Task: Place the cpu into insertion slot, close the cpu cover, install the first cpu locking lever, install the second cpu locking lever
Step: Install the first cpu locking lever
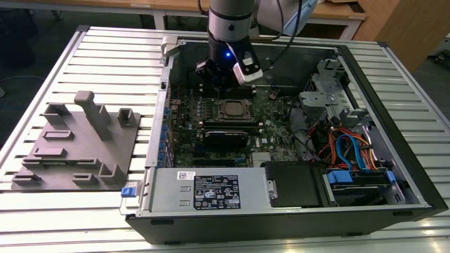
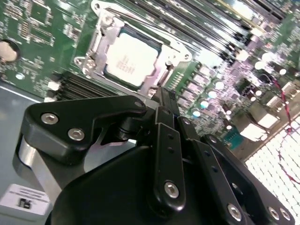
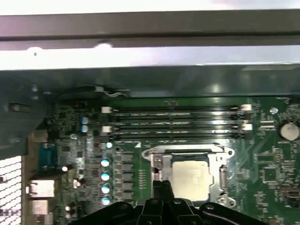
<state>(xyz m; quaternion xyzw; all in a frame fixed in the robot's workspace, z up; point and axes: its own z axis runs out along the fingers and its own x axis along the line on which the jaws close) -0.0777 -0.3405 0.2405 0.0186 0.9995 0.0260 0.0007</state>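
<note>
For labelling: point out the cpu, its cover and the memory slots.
Dull silver square cpu (image 2: pixel 130 60), second wrist view, centre of top.
Long black memory slots (image 3: pixel 173 123), first wrist view, mid-slot.
Silvery metal-frame cpu cover (image 3: pixel 187 153), first wrist view, bar nearest memory slots.

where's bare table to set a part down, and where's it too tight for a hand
Bare slatted table beyond the grey fixture block and on its near side, plus the strip at the exterior view's right of the pc case. Crowded: inside the case, where the gripper sits by the cpu.
</note>
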